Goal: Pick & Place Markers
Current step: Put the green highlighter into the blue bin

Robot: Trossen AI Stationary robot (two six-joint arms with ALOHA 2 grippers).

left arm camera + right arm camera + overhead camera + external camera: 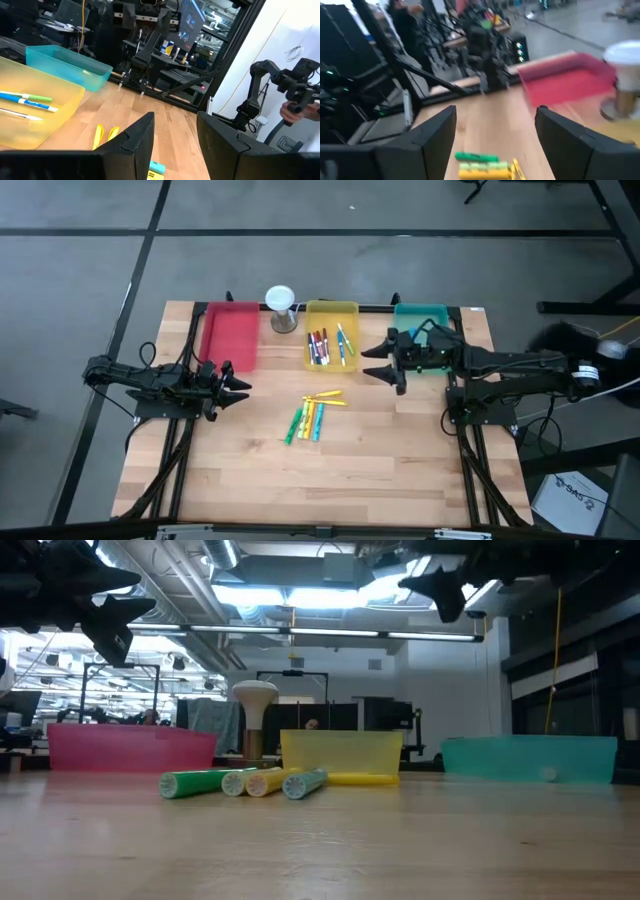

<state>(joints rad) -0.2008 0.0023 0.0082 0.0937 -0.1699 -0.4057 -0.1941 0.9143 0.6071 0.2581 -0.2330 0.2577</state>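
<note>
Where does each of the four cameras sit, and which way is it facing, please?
High: overhead, straight down; both arms, table.
Low: table height, level; loose markers, claws above.
Left wrist: past the open left claw toward the yellow tray.
Right wrist: past the open right claw toward the red tray.
Shared: the loose markers.

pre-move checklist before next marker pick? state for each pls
1. Left gripper open, nothing held: ok.
2. Right gripper open, nothing held: ok.
3. Loose markers lie bunched mid-table between both arms, none stuck under a gripper: ok.
4. Markers separated enough to pinch one alone: not ok, several touch side by side in the low view.
5. Yellow tray has room, only a few markers inside: ok.
6. White-topped stand stands between red tray and yellow tray, off the straight path from pile to yellow tray: ok.
</note>
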